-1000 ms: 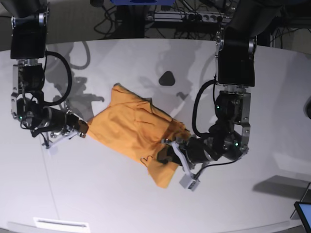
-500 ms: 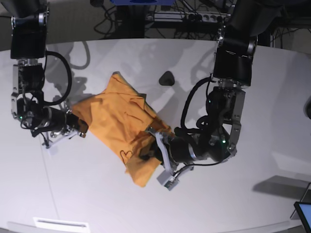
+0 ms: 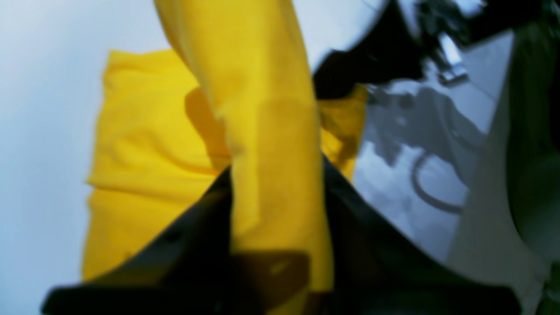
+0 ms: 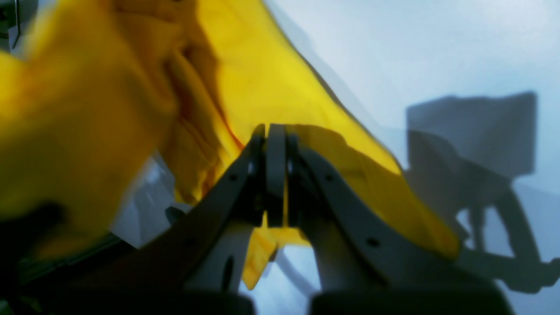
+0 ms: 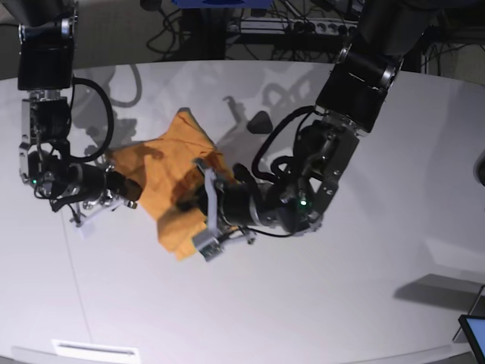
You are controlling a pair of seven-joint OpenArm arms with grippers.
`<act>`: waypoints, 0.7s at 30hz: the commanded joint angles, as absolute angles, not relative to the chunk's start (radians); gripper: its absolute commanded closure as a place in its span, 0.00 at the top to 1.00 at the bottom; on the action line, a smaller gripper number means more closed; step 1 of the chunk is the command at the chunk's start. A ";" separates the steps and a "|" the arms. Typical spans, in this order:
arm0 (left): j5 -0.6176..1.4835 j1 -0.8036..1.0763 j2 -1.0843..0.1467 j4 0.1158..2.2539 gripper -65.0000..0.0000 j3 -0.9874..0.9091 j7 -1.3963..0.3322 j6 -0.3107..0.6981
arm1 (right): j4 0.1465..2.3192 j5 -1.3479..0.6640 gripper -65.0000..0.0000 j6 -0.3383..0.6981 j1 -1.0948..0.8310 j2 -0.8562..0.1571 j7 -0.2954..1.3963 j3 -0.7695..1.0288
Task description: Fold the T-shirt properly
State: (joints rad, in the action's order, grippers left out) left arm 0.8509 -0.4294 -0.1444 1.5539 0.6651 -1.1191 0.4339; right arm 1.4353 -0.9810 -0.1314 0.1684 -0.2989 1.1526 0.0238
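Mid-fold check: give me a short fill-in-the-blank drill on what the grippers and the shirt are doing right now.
1. The right gripper is ____ on an edge of the T-shirt.
2. In the base view, the left gripper reaches across the cloth toward that view's ____ side.
3. The T-shirt's colour is plain ____.
4. The cloth lies on a ____ table.

Missing words: shut; left; orange-yellow; white

The T-shirt (image 5: 163, 178) lies bunched on the white table (image 5: 303, 303), left of center, with one corner pointing to the far side. The left gripper (image 5: 198, 206) reaches in from the right and grips the shirt's near right part, lifting a fold over. The right gripper (image 5: 127, 191) pinches the shirt's left edge. A small dark object (image 5: 260, 121) sits farther back on the table.
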 commanded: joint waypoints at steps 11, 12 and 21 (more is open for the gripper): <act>0.837 -0.455 -0.147 1.512 0.00 0.858 -1.021 0.438 | 1.448 -0.997 0.00 -0.130 0.191 -0.311 1.148 0.031; 0.814 -0.455 -0.143 1.498 0.00 0.868 -1.021 0.438 | 1.448 -0.998 0.00 -0.130 0.191 -0.311 1.147 0.030; 0.731 -0.455 -0.124 1.391 0.00 0.940 -1.020 0.441 | 1.448 -0.990 0.00 -0.131 0.199 -0.320 1.142 0.035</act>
State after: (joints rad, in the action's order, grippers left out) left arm 0.7296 -0.4320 -0.1268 1.3796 0.9451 -1.0271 0.4374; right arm 1.4349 -0.9760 -0.1322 0.1711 -0.3058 1.1522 0.0261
